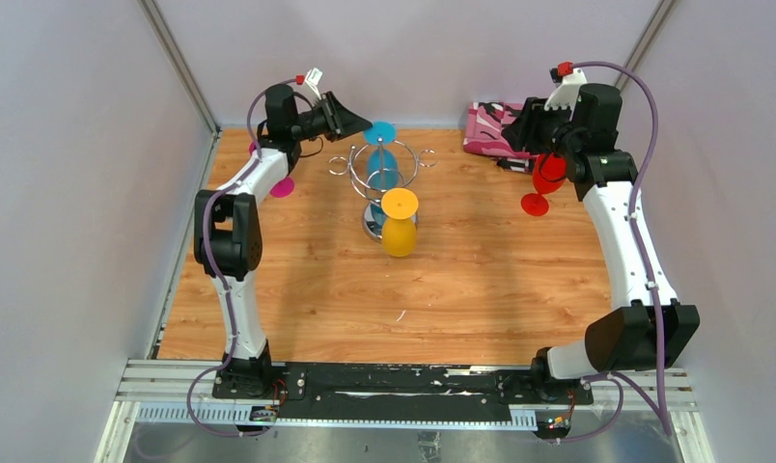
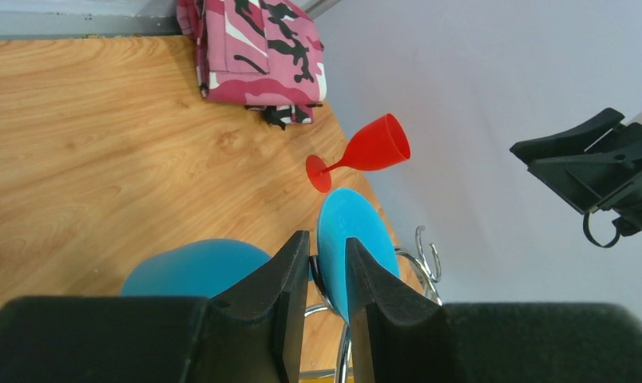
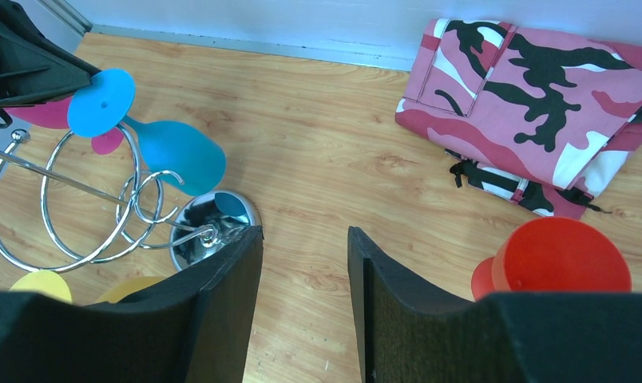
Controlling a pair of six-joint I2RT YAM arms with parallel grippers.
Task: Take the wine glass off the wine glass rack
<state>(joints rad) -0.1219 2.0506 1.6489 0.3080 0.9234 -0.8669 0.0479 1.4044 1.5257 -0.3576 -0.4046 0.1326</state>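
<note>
The chrome wine glass rack [image 1: 378, 186] stands at the middle back of the table. A blue wine glass [image 1: 381, 166] hangs upside down on its far side, and a yellow wine glass [image 1: 400, 231] hangs on its near side. My left gripper [image 1: 357, 123] is at the blue glass's foot. In the left wrist view the gripper [image 2: 327, 239] is nearly shut around the edge of the blue foot [image 2: 351, 227]. My right gripper [image 1: 514, 125] is open and empty [image 3: 306, 231] above bare wood. The rack [image 3: 86, 209] shows at the left of the right wrist view.
A red wine glass [image 1: 546, 176] stands upright under my right arm and shows in the right wrist view [image 3: 559, 257]. A magenta glass [image 1: 282, 186] sits by the left arm. A pink camouflage cloth [image 1: 490, 130] lies at the back right. Walls close in on three sides.
</note>
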